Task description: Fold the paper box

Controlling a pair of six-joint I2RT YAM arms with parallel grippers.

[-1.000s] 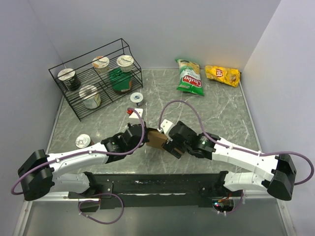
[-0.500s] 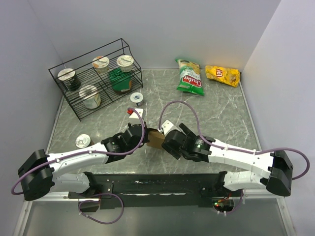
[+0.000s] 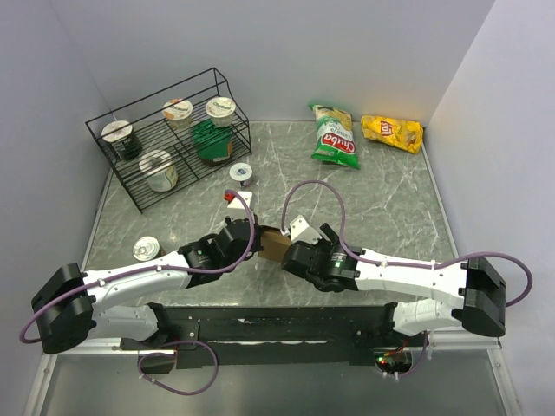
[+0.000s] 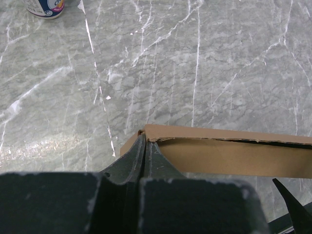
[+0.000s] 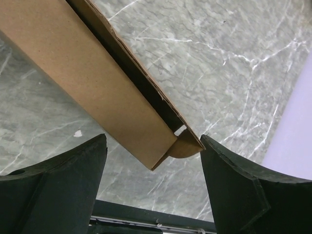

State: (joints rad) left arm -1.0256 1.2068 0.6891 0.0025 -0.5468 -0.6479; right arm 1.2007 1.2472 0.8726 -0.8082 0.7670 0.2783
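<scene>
Operator, your paper box (image 3: 276, 245) was plain brown corrugated cardboard, unprinted, closed into a long narrow form. A dark slit gaped along one seam, and a rounded tab showed at its end. It was well clear of the wire rack (image 3: 165, 139), to the rack's near right.

Your left gripper (image 4: 146, 142) was clenched on one thin edge of the box. Your right gripper (image 5: 153, 146) stood released, its fingers (image 5: 63, 170) apart on either side of the box's end, touching neither face.

From above, both wrists covered most of the box. Whether it rested on the table (image 3: 390, 199) could not be determined.
</scene>
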